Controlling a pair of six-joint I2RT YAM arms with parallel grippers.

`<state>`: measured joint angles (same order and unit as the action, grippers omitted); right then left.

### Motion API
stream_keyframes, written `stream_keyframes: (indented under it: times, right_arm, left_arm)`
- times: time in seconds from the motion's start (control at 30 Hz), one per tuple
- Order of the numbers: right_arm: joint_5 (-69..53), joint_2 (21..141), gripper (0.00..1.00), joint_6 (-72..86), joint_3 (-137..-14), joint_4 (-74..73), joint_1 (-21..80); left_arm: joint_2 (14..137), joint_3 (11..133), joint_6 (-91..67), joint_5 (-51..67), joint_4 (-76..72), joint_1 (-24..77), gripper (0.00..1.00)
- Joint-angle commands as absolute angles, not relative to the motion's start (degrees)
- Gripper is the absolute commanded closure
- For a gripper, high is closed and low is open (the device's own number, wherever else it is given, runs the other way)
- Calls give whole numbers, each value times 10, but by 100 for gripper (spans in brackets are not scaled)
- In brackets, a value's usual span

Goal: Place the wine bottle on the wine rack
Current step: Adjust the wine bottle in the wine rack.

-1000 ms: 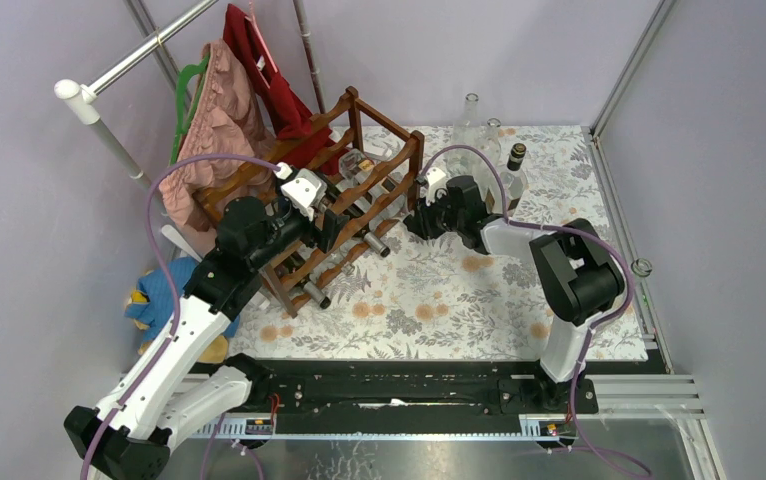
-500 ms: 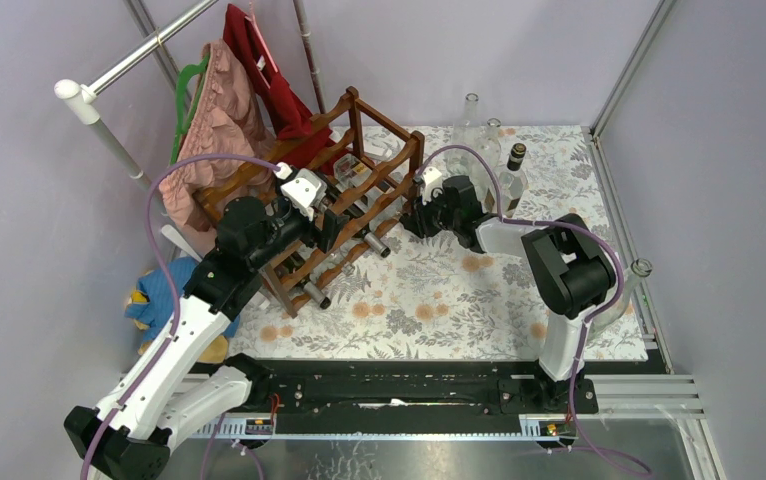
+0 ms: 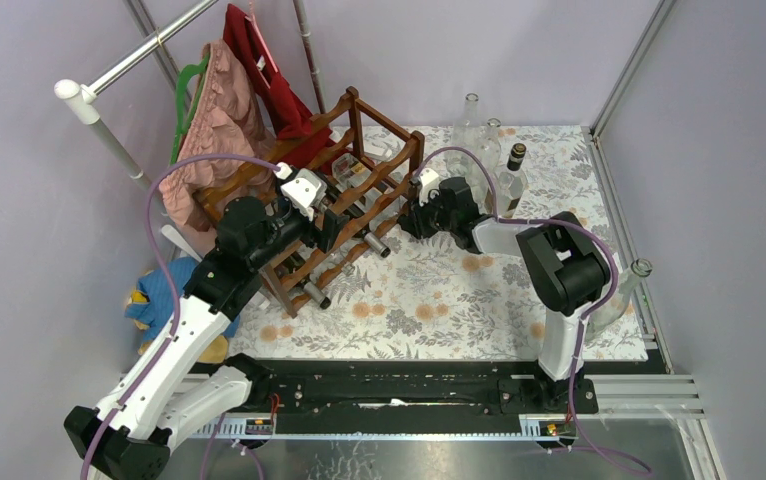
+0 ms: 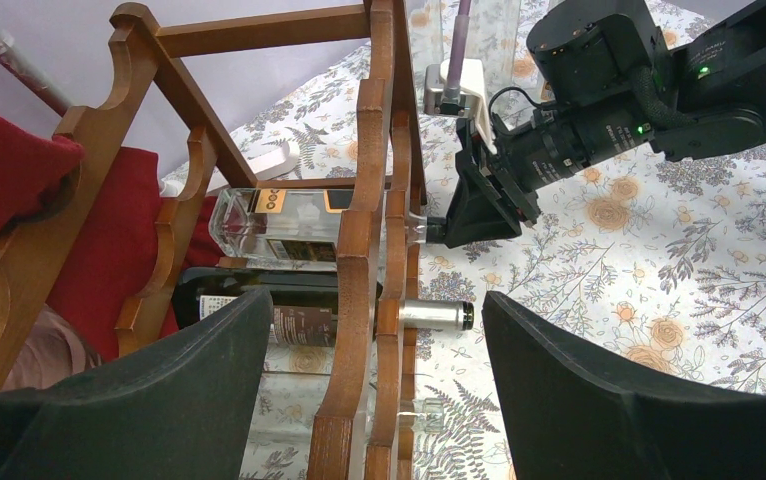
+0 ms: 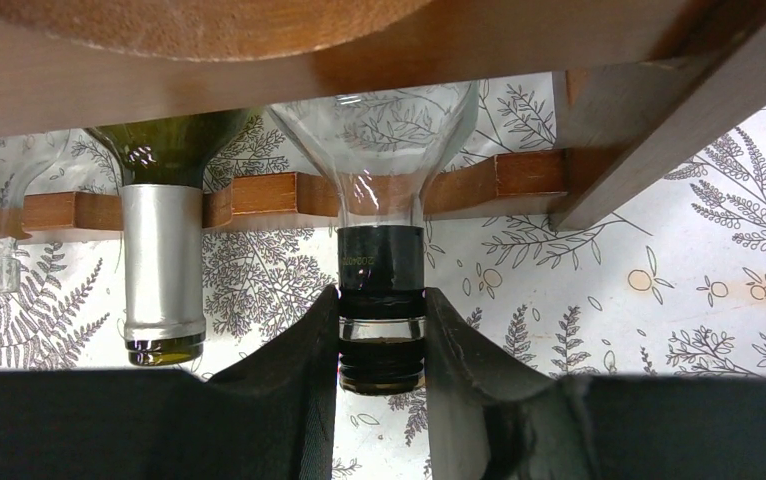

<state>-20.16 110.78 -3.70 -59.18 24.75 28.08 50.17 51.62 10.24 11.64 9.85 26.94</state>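
Clamping dark-capped neck of clear glass wine bottle, right end effector at front of dark reddish-brown wooden rack; glass slick, fragile, prob. heavy.

- The wine rack stands on the far left part of the table, set at a slant.
- The wine bottle lies in the rack, its neck poking out of the right side — toward the table's middle.
- A second bottle lies just beside it, over the same rail.
- The right gripper sits at the wine bottle's neck end, one finger touching each side.
- The left gripper straddles one of the rack's rails — a finger on either side, apart from it.
- Standing bottles are behind the right arm, near the table's far edge.
- Clothes hang behind and left of the rack.
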Motion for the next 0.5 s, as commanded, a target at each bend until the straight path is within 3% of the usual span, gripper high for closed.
stream_keyframes:
  times: [0.0,0.47]
  right_arm:
    - [-204,1136,99,-22,-582,155,292]
    - [-197,1162,98,12,-562,181,296]
  left_arm:
    - [492,510,115,124,59,265,16]
    - [493,509,115,126,59,265,16]
